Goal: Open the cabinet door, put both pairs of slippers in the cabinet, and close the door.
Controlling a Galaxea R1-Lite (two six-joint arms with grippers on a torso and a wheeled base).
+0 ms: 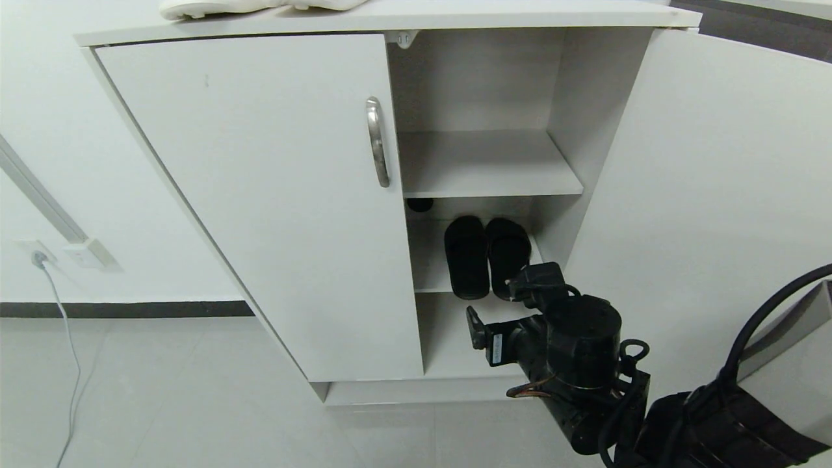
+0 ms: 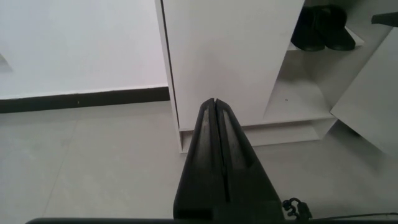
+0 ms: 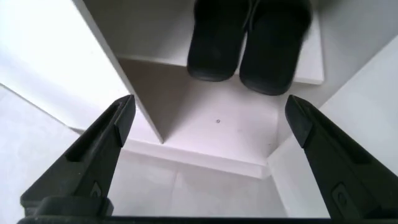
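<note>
A pair of black slippers (image 1: pixel 467 257) (image 2: pixel 317 28) (image 3: pixel 217 43) lies side by side on the middle shelf of the white cabinet (image 1: pixel 390 19). A white pair of slippers (image 1: pixel 214 6) rests on the cabinet top at its left end. The right door (image 1: pixel 702 195) stands swung open, while the left door (image 1: pixel 260 195) with its metal handle (image 1: pixel 377 149) is closed. My right gripper (image 1: pixel 497 302) (image 3: pixel 210 106) is open and holds nothing, just in front of the bottom compartment and below the black pair. My left gripper (image 2: pixel 213 106) is shut and holds nothing, low over the floor before the closed door.
The upper shelf (image 1: pixel 487 162) is bare. A small dark hole is in the back panel above the middle shelf. A wall socket with a hanging cable (image 1: pixel 39 257) is far left. Grey tiled floor (image 1: pixel 162 390) lies open in front of the cabinet.
</note>
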